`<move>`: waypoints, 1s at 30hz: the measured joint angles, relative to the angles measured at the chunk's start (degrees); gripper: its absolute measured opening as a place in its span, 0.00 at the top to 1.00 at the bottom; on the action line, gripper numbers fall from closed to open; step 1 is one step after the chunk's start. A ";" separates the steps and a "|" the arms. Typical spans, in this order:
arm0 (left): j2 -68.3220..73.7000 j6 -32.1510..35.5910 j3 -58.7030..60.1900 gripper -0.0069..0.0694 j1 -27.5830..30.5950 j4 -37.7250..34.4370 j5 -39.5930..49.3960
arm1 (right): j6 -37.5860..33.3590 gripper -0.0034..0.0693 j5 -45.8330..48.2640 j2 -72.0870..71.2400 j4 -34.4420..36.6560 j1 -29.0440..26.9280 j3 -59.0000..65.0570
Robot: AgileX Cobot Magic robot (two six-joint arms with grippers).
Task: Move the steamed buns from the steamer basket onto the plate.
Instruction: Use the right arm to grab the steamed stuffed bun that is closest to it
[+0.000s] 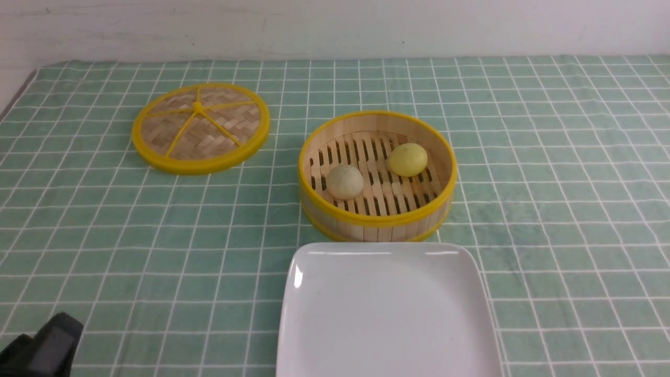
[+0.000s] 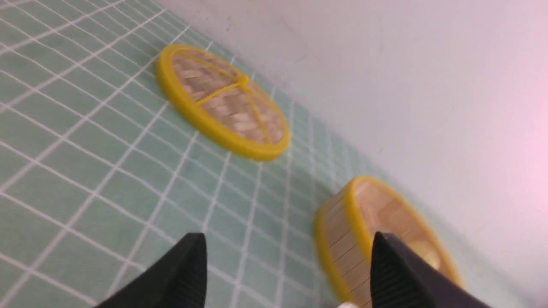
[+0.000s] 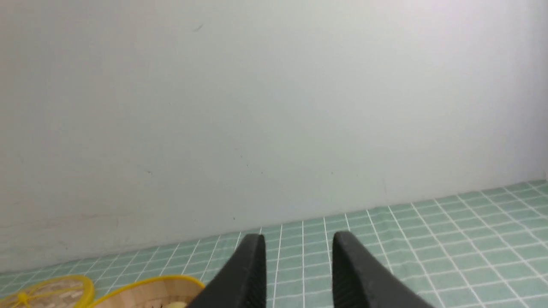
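Observation:
The steamer basket stands open at the table's middle. On its slatted floor lie the steamed buns: a pale beige one at the left and a yellow one further back and to the right. The white square plate lies bare just in front of the basket. My left gripper hangs open and empty over the cloth, left of the basket; only a dark part of it shows at the front view's lower left corner. My right gripper is open and empty, with the basket off to its side.
The flat woven lid with yellow rim and spokes lies at the back left, apart from the basket. A green checked cloth covers the table, and a white wall runs along its far edge.

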 joint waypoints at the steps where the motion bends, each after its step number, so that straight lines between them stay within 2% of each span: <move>1: 0.00 0.17 0.00 0.24 0.00 -3.40 -1.42 | -0.06 0.62 0.65 0.00 0.11 0.00 0.00; 2: 0.00 0.74 0.00 0.24 0.00 -8.38 -3.13 | -0.06 0.62 1.27 0.00 0.18 0.00 0.00; 4: 0.00 2.57 0.00 0.24 0.00 -13.51 -5.76 | -0.06 0.62 2.01 0.00 0.18 0.00 0.00; 7: 0.00 5.30 0.00 0.24 0.00 -17.35 -8.18 | -0.06 0.62 2.31 0.00 0.22 0.00 0.00; 12: 0.00 7.60 0.00 0.24 0.00 -22.10 -8.43 | -0.06 0.62 2.76 0.00 0.22 0.00 0.00; 23: 0.00 9.30 0.00 0.24 0.00 -27.14 -4.25 | -0.11 0.62 4.67 0.00 0.22 0.00 0.00; 28: 0.00 18.59 -0.85 0.24 0.00 -26.72 3.47 | -1.68 0.62 8.78 0.00 0.54 0.00 0.00; 30: 0.00 26.08 -4.29 0.24 0.00 -26.58 7.62 | -5.49 0.62 11.07 0.00 2.57 0.00 -0.06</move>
